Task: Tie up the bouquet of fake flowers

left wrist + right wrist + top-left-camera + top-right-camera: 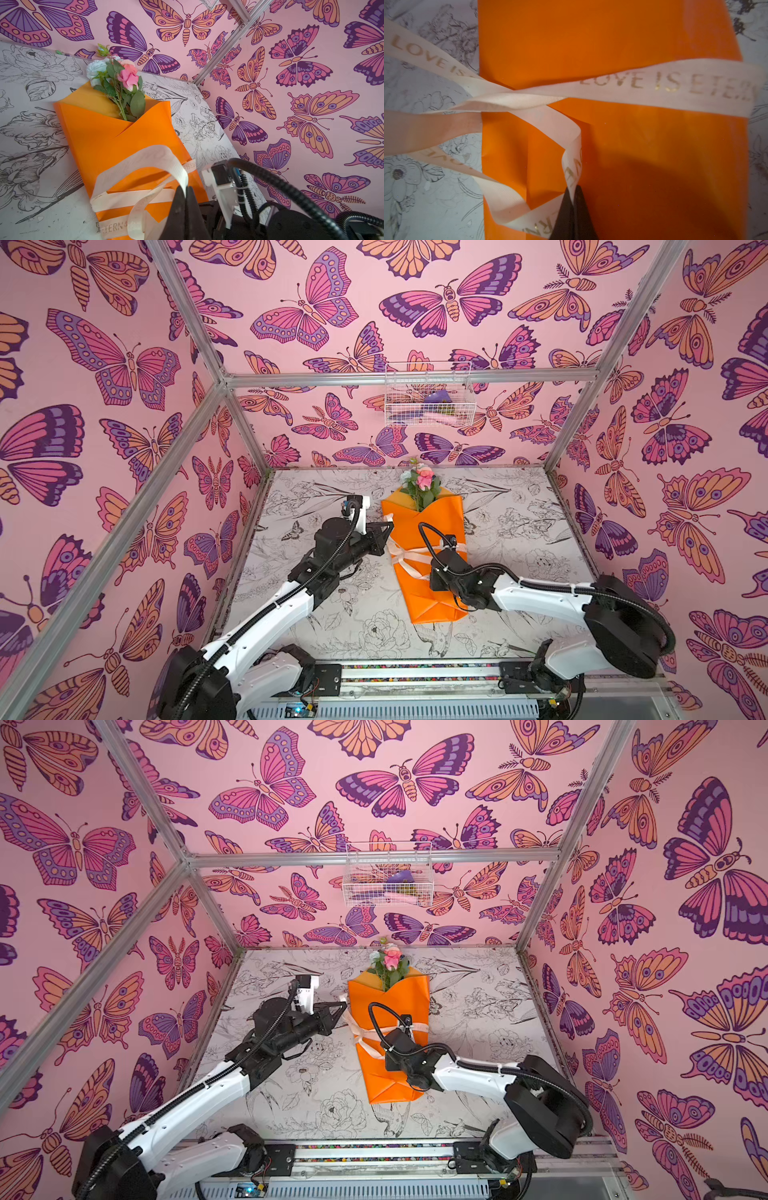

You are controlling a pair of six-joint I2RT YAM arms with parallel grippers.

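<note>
Here left tool (186, 194), right tool (574, 196) each clamped on ribbon (654, 87); bouquet (124, 135) stems wrapped, unseen.

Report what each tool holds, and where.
Both are shut on the cream ribbon: left tool on a raised loop, right tool on a strand over the bouquet.

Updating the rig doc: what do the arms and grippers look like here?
White shells and black joints on left arm and right arm. Black ribbed cables run along the outside. The left gripper and right gripper are black, tapering to a point. No markings visible.
</note>
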